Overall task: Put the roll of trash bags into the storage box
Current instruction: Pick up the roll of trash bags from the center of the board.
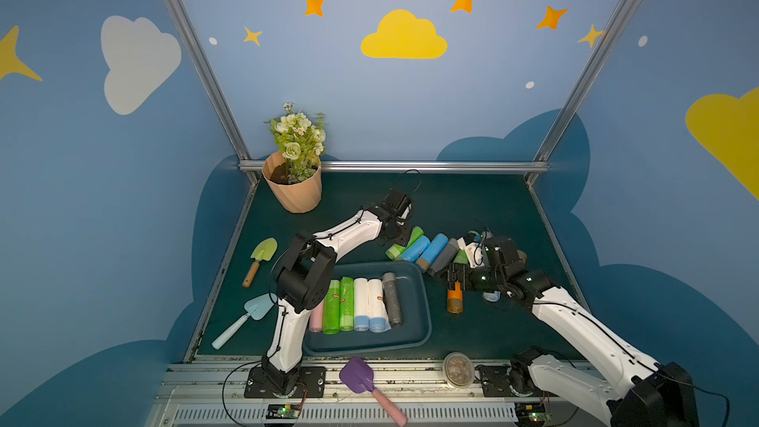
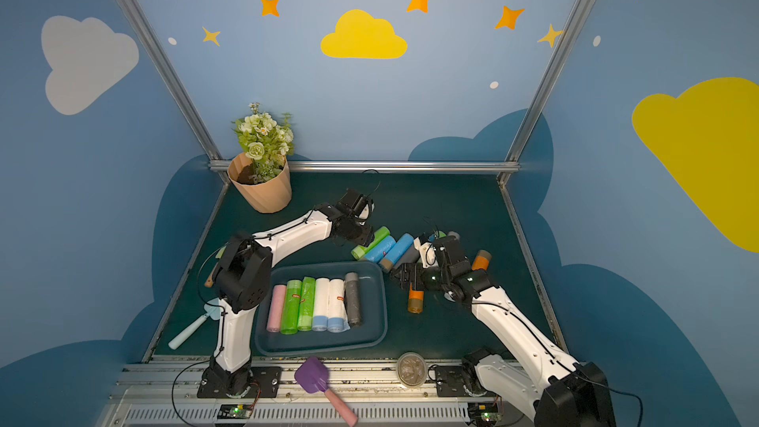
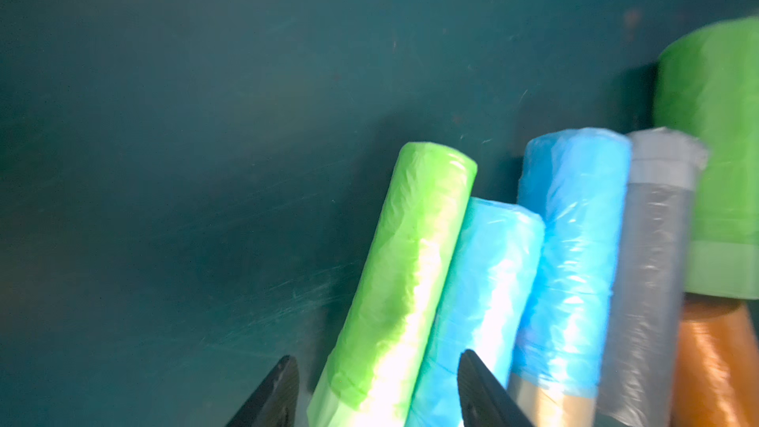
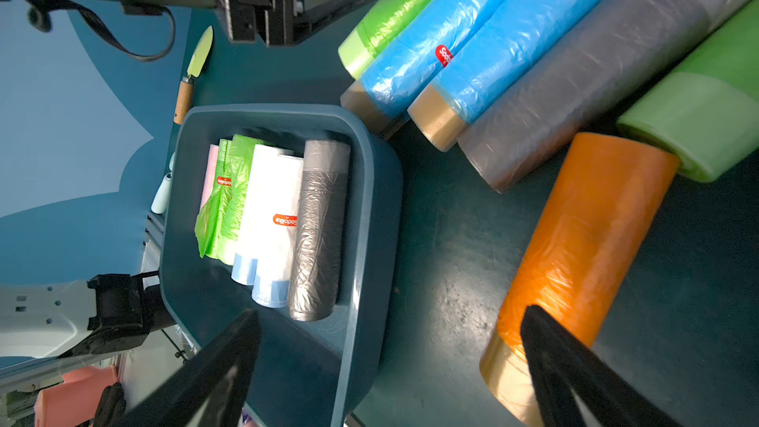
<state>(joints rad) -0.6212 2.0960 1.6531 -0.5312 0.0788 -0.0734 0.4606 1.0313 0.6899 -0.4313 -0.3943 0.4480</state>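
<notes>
Six rolls [image 1: 360, 306] are lying in the box [image 1: 427, 322]. My right tool [image 4: 392, 312] is gaping beside it, over the orange roll [image 4: 583, 240]. Farther back, my left tool [image 3: 377, 357], apart, is straddling the green roll [image 3: 415, 248] on the desk [image 3: 205, 117].

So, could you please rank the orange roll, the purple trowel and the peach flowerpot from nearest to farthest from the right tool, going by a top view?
1. The orange roll, lying right beside the right tool.
2. The purple trowel, at the front edge, toward the left.
3. The peach flowerpot, in the far back-left corner.
</notes>
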